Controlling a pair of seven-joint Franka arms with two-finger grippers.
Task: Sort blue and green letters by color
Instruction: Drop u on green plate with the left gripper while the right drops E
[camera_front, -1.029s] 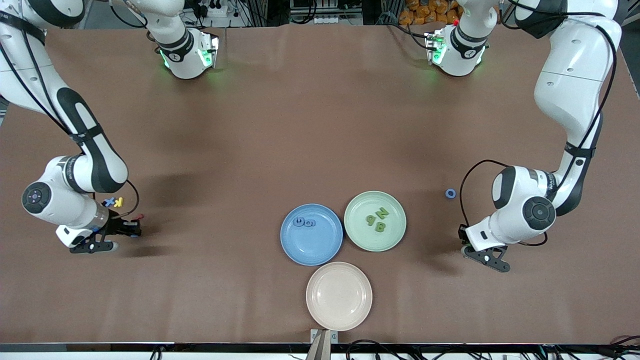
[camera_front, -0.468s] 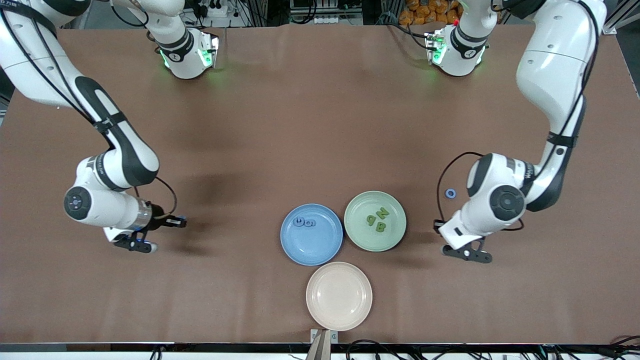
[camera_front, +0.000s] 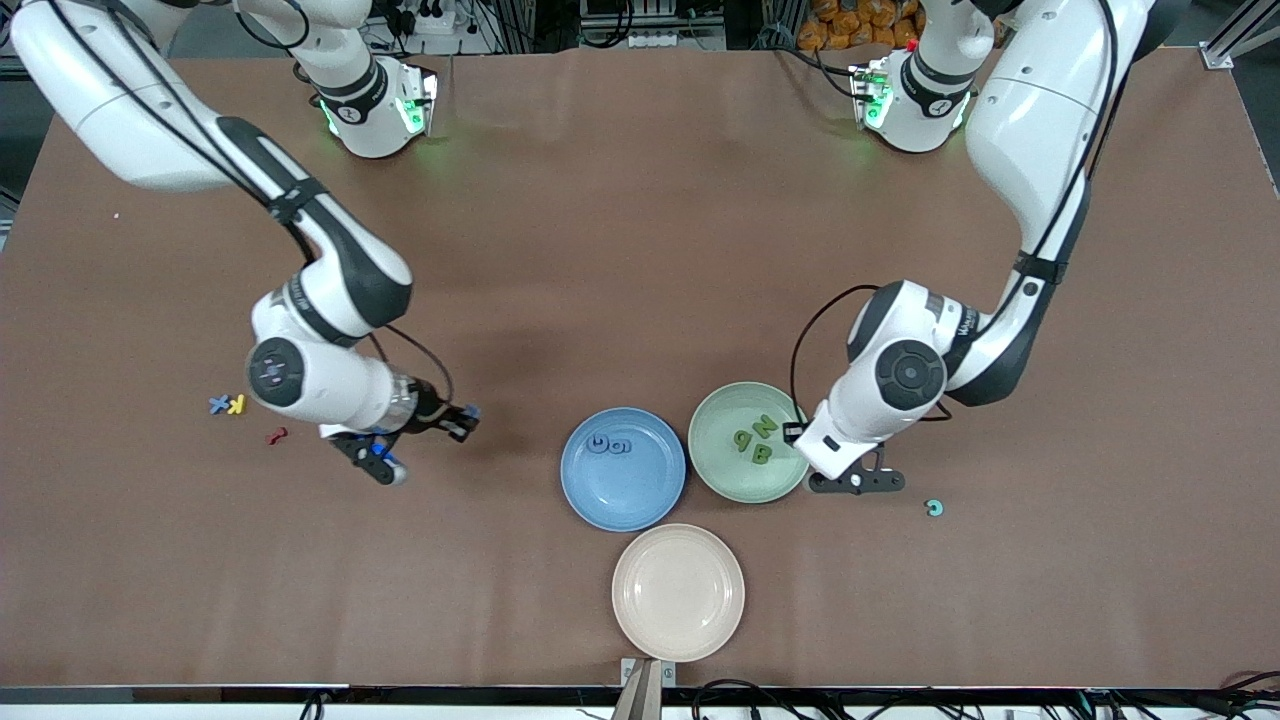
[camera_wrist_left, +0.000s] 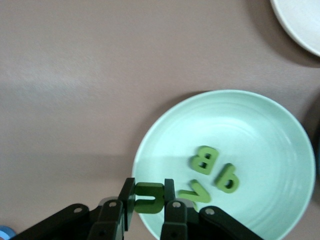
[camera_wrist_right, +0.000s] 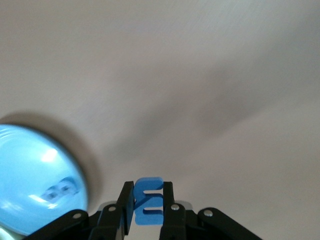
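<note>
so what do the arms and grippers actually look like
Both arms are glossy white with black joint bands and round grey-black joint caps, black cables looped alongside. Bases glow green. The left gripper and right gripper have black two-finger jaws on white wrist blocks.

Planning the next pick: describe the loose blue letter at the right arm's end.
Start at the right arm's end of the table. Three pieces lie there; the blue letter sits beside the yellow K, the red squiggle nearer the camera. It alone is blue.
</note>
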